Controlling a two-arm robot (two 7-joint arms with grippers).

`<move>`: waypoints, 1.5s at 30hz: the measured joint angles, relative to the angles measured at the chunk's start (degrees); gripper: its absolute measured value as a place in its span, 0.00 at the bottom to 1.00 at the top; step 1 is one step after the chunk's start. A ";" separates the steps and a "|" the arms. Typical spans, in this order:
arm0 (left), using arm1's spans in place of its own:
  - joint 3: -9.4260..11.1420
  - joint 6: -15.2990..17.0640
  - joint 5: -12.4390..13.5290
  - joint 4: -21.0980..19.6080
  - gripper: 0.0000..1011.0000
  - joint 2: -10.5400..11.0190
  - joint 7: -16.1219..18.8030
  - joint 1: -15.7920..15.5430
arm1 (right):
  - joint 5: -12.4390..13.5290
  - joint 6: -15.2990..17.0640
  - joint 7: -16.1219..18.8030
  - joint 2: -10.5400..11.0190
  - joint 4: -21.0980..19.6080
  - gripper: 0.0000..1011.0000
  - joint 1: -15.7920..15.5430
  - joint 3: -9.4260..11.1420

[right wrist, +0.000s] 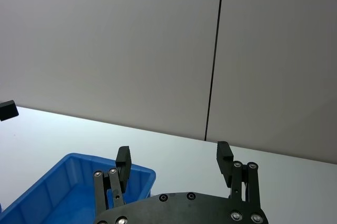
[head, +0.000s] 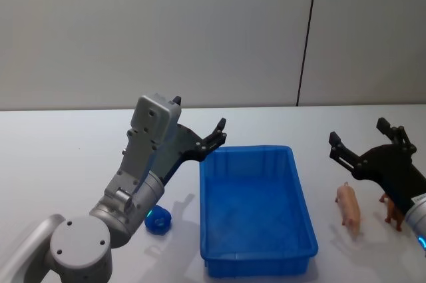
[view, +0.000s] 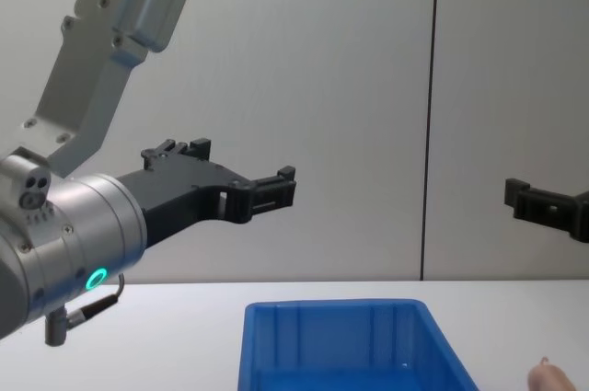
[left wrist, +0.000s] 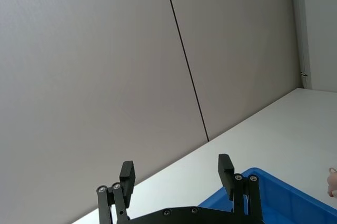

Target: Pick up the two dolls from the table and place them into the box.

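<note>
The blue box (head: 256, 256) stands on the white table (head: 60, 163) in front of me, with nothing in it. A roundish blue doll (head: 158, 219) lies just left of the box, below my left arm. To the box's right a pale pink pig-like doll (head: 349, 206) stands on the table; its edge shows in the chest view (view: 550, 377). My left gripper (head: 198, 115) hovers open and empty above the box's far left corner (left wrist: 263, 192). On the other side, the right gripper (head: 359, 133) is open and empty, raised above the pink doll.
A small orange-brown animal figure (head: 393, 214) stands right of the pink doll, partly behind my right gripper. A grey wall with a dark vertical seam (head: 306, 36) rises behind the table. Bare tabletop lies left of and behind the box.
</note>
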 joint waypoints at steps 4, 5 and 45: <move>0.00 0.00 0.00 0.00 0.99 0.00 0.00 0.00 | 0.00 0.00 0.00 0.00 0.00 0.99 0.00 0.00; 0.00 0.00 0.00 0.00 0.99 0.00 0.00 0.00 | 0.00 0.00 0.00 0.00 0.00 0.99 0.00 0.00; 0.00 0.00 0.00 0.00 0.99 0.00 0.00 0.00 | 1.67 5.30 0.80 2.61 3.31 0.99 0.17 2.69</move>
